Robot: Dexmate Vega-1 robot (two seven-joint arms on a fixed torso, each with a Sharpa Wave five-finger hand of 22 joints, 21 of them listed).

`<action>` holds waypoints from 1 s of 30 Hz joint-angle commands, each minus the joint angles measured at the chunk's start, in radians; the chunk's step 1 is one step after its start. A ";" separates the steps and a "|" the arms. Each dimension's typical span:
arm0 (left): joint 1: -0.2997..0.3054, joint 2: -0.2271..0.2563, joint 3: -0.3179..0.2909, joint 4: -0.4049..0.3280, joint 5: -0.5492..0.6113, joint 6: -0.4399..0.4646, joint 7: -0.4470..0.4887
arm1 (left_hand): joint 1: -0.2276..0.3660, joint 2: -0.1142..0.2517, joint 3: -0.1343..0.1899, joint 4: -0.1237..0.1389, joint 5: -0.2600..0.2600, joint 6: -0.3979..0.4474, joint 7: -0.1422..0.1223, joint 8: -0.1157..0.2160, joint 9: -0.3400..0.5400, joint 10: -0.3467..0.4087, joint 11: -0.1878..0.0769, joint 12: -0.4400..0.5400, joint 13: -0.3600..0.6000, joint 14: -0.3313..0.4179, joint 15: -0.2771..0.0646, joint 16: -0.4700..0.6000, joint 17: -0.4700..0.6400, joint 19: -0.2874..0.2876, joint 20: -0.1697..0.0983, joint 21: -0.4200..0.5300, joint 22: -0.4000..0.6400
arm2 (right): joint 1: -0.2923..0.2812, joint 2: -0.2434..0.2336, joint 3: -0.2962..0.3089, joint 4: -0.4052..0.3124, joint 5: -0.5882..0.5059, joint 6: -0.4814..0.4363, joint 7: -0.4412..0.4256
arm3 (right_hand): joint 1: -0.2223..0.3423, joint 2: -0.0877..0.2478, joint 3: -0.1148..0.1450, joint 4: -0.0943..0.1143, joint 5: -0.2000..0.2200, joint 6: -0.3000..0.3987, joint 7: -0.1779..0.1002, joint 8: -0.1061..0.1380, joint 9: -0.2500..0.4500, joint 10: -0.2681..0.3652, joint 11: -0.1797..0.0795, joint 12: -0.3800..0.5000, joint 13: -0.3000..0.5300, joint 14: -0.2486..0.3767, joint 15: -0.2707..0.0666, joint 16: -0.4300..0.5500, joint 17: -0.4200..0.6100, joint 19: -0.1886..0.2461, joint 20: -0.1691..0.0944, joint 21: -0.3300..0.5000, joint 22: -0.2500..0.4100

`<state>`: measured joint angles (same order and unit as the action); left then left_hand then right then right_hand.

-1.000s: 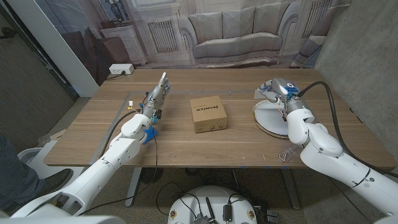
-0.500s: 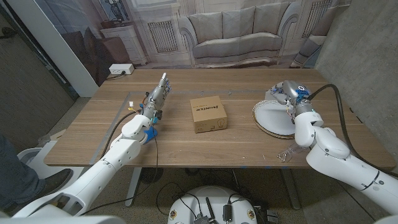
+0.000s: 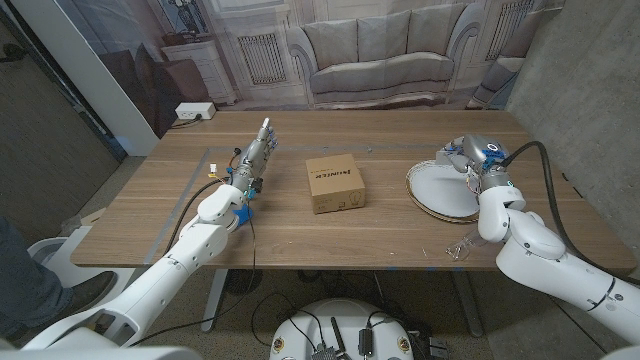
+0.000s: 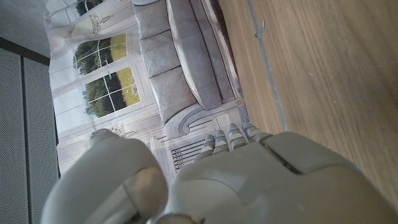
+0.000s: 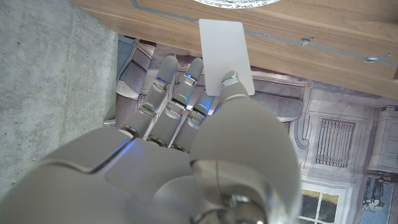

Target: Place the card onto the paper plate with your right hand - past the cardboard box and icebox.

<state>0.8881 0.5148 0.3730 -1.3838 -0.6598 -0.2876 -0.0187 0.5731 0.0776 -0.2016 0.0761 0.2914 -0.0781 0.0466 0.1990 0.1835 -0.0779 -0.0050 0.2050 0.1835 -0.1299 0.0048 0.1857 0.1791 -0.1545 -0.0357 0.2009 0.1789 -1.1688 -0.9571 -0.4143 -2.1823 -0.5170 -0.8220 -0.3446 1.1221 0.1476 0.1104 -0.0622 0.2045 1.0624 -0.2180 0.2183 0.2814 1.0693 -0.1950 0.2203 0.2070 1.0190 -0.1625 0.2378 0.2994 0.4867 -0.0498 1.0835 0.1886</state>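
Now we are in the carrying step, close to the drop: our right hand (image 3: 470,160) hangs at the far right rim of the paper plate (image 3: 440,188), and we pinch the card (image 5: 225,56) in it. In the right wrist view the card is a plain white rectangle standing up past our fingertips, one fingertip (image 5: 229,79) pressed on its near face while the other fingers (image 5: 173,87) lie alongside and behind its lower edge; most of the card juts free beyond the grip, toward the table's edge and a sliver of the plate's rim. In the head view the card itself is too small to make out against the hand. The cardboard box (image 3: 334,183) sits at mid-table, well apart from the plate and to our left of it, so we judge that obstacle already behind us; we cannot pick out an icebox in these frames. The next move, as we read it, calls for bringing the hand in over the plate's middle, lowering the card until it is flat or nearly so, and only then letting the pinch go, since a release from the rim could send the card sliding onto the wood. Our left hand (image 3: 252,157) waits beyond the box with fingers stretched straight and together, holding nothing.
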 commanded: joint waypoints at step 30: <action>0.020 0.016 0.003 -0.058 0.017 0.024 0.035 | 0.009 0.000 -0.012 -0.002 -0.002 -0.007 0.001 -0.004 0.003 -0.011 -0.002 -0.003 0.005 -0.005 -0.001 0.002 0.004 -0.015 -0.019 -0.001 0.003 | 0.032 0.021 -0.071 0.134 0.028 0.034 -0.136 | 0.009 0.002 -0.001 0.002 -0.003 -0.006 0.001 -0.005 -0.007 -0.016 -0.001 0.000 0.002 -0.009 -0.071 -0.005 0.004 -0.008 -0.148 0.008 0.002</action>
<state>0.9019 0.5261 0.3731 -1.4243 -0.6487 -0.2713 0.0057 0.5811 0.0695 -0.2043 0.0733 0.2914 -0.0781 0.0466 0.1990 0.1835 -0.0779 -0.0050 0.2050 0.1835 -0.1299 0.0048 0.1857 0.1791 -0.1617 -0.0285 0.2009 0.1789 -1.1362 -0.9418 -0.4783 -2.0763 -0.5035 -0.8046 -0.4509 1.1220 0.1475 0.1104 -0.0623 0.2045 1.0624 -0.2180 0.2174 0.2730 1.0602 -0.1967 0.2203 0.2069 1.0170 -0.1644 0.2378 0.2990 0.4810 -0.0440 1.0836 0.1885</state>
